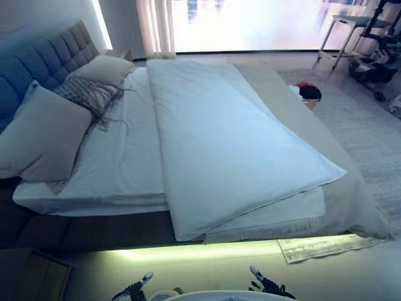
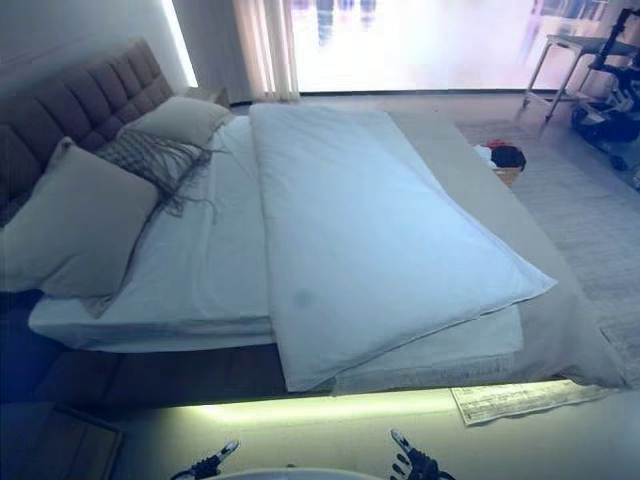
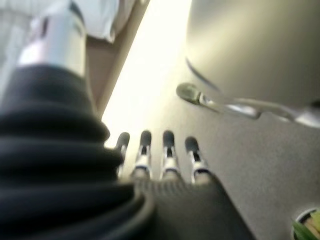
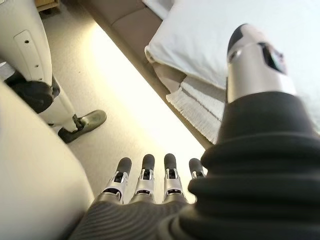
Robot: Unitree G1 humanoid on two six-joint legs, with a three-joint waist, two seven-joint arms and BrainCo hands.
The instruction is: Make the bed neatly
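A bed (image 1: 94, 222) with a padded headboard (image 1: 59, 50) stands before me. A white duvet (image 1: 219, 144) lies folded along the middle and right of the mattress, its near corner hanging over the side. Bare sheet (image 1: 125, 157) shows on the left half. A large pillow (image 1: 41, 135), a smaller pillow (image 1: 103, 69) and a fringed grey throw (image 1: 88, 94) lie at the head end. My left hand (image 1: 135, 290) and right hand (image 1: 266, 285) hang low at the bottom edge, clear of the bed. Both are empty with straight fingers (image 3: 167, 150) (image 4: 145, 172).
A beige cover (image 1: 351, 200) hangs at the foot end, with a rug edge (image 1: 313, 248) below. A small basket with red and black things (image 1: 308, 93) sits by the far side. A table (image 1: 351, 28) and wheeled gear (image 1: 376, 63) stand at the back right. A nightstand (image 1: 34, 276) is near left.
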